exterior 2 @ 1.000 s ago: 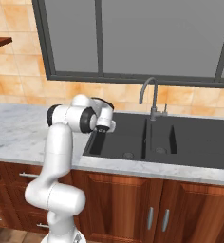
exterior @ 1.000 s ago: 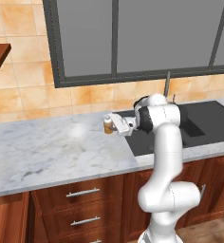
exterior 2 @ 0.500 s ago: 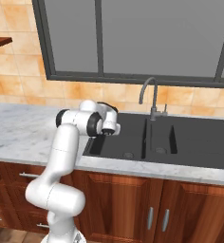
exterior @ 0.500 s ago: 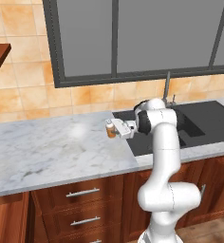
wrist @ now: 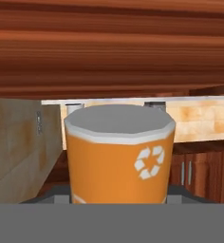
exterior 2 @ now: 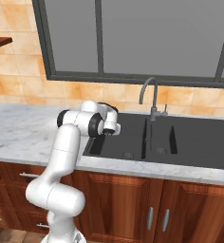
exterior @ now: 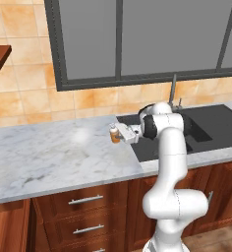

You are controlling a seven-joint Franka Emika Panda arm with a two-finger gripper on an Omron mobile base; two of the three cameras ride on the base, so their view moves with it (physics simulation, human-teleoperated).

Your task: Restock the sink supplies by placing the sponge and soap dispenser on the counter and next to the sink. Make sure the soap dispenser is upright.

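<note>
Soap dispenser (exterior: 115, 134): orange-amber bottle with a whitish end and a white recycling mark on its side in the hand view (wrist: 119, 154), pinched in the pincer (exterior: 119, 134) and held on the marble table (exterior: 49, 157), just left of the sink's left edge. Sink (exterior: 206, 125): dark recessed basin with a thin grey faucet (exterior 2: 149, 97) at its back rim, set in the table over reddish-brown cabinets (exterior: 83, 216).

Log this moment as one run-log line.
gripper: shut on soap dispenser | position: on counter, just left of sink | bottle: set down, not yet released | sponge: unseen
</note>
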